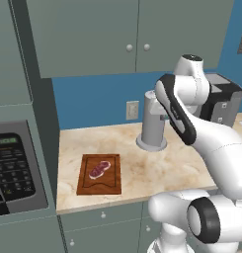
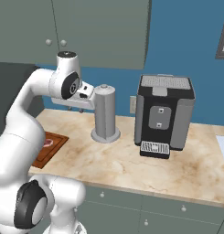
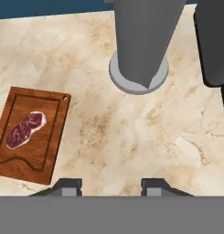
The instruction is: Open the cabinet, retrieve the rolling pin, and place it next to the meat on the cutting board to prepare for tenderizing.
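Your pincer (image 3: 111, 186) hangs empty, jaws part open, above the marbled beige surface (image 3: 131, 132). The grey-green two-door wall cabinet (image 1: 132, 34) is shut, so the rolling pin is hidden. Risk: rising, your arm clips the grey cylindrical canister (image 1: 153, 121). The red-pink steak (image 1: 100, 169) lies on the reddish-brown wooden board (image 1: 99, 184), near left.

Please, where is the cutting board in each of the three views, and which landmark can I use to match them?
Left base view: cutting board lower left of centre, on the counter.
Right base view: at the left edge, partly behind the arm.
Hand view: at the left, with the meat on it.
Shared landmark: grey cylinder.
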{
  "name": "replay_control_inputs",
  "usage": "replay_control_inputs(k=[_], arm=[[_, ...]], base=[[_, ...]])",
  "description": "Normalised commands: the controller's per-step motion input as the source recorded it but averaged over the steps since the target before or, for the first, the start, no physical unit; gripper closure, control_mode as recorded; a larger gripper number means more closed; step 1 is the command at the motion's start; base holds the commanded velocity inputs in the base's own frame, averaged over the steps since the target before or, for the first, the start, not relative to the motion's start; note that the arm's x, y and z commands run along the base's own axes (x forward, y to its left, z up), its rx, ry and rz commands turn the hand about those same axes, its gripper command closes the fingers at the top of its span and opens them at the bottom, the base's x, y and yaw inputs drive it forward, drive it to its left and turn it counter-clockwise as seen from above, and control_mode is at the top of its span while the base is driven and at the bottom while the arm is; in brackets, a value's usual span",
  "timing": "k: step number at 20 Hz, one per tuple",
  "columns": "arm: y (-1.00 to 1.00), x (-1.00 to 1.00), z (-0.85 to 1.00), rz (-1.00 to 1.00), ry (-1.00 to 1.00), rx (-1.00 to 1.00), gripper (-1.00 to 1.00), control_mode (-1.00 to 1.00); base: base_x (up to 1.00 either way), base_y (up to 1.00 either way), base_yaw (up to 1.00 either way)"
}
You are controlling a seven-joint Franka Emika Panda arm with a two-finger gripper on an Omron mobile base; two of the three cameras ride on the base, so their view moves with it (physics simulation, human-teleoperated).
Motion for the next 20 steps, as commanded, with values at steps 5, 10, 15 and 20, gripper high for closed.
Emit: replay_control_inputs(k=[5, 10, 15, 20], arm=[[0.0, -0.05, 0.0, 0.0, 0.0, 0.0, -1.0, -1.0], [0.26, -0.02, 0.07, 0.0, -0.05, -0.01, -1.0, -1.0], [0.27, -0.28, 0.5, 0.0, -0.41, -0.06, -1.0, -1.0], [0.06, -0.47, 0.84, 0.0, -0.55, -0.08, -1.0, -1.0]], base=[[0.0, 0.0, 0.0], [0.0, 0.0, 0.0], [0.0, 0.0, 0.0], [0.0, 0.0, 0.0]])
